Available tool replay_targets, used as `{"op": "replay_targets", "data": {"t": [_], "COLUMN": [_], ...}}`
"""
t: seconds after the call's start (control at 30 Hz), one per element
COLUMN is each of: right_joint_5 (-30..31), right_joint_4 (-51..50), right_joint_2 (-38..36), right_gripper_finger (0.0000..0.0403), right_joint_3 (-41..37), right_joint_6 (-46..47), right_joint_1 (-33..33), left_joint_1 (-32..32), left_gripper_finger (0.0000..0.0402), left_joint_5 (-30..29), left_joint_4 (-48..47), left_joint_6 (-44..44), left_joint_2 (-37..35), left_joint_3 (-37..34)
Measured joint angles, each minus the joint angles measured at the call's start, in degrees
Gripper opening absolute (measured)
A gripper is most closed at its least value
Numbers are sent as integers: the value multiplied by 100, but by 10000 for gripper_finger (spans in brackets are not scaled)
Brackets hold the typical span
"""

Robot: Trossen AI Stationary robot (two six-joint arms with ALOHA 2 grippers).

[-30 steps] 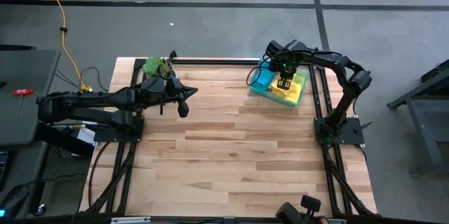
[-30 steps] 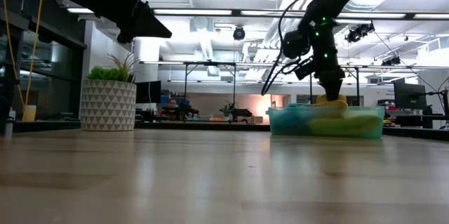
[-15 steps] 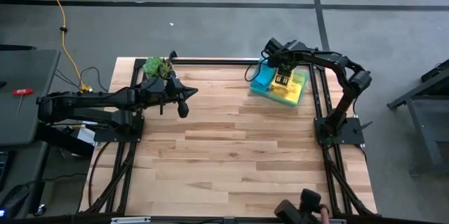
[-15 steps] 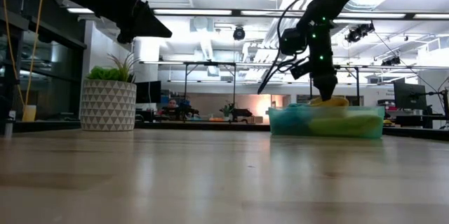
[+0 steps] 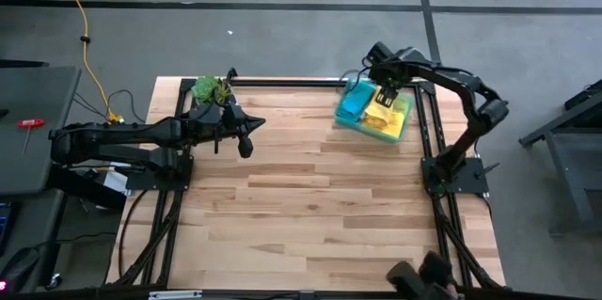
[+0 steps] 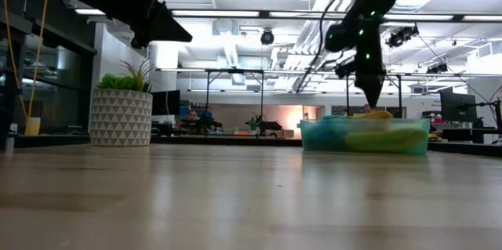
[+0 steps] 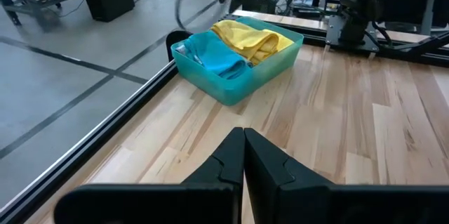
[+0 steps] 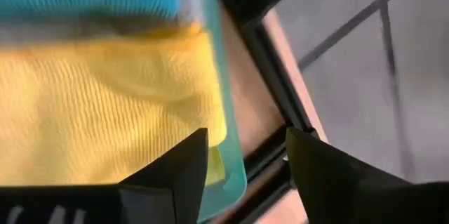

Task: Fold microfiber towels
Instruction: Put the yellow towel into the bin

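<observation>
While no writing shows, right hand (image 5: 383, 96) open over yellow towel (image 5: 386, 114)

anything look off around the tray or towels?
Minor only: the yellow towel is bunched and heaped above the tray rim, beside the flatter teal-blue towel. The tray sits skewed to the table edges. Nothing spilled or visibly damaged.

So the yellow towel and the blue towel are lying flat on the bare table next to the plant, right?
Not quite. The yellow towel and the blue towel lie in the green tray at the table's far right corner, away from the plant. The left wrist view shows it.
</observation>
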Motion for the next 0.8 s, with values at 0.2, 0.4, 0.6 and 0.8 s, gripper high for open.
{"op": "replay_targets", "data": {"t": [0.2, 0.4, 0.6, 0.8], "right_joint_5": [-1545, -2014, -2164, -2265], "right_joint_4": [463, 675, 717, 562], "right_joint_2": [-624, -478, -75, 335], "right_gripper_finger": [142, 15, 4, 1], "right_joint_3": [0, 0, 0, 0], "right_joint_6": [1490, 2654, 3090, 3067], "right_joint_1": [-555, -750, -787, -785], "left_joint_1": [0, -2, 0, -2], "left_gripper_finger": [0, 0, 0, 0], "left_joint_5": [-18, -26, -36, -34], "left_joint_4": [0, 1, 2, 2], "left_joint_6": [0, 0, 0, 0], "left_joint_2": [0, 0, 0, 0], "left_joint_3": [0, 1, 2, 2]}}
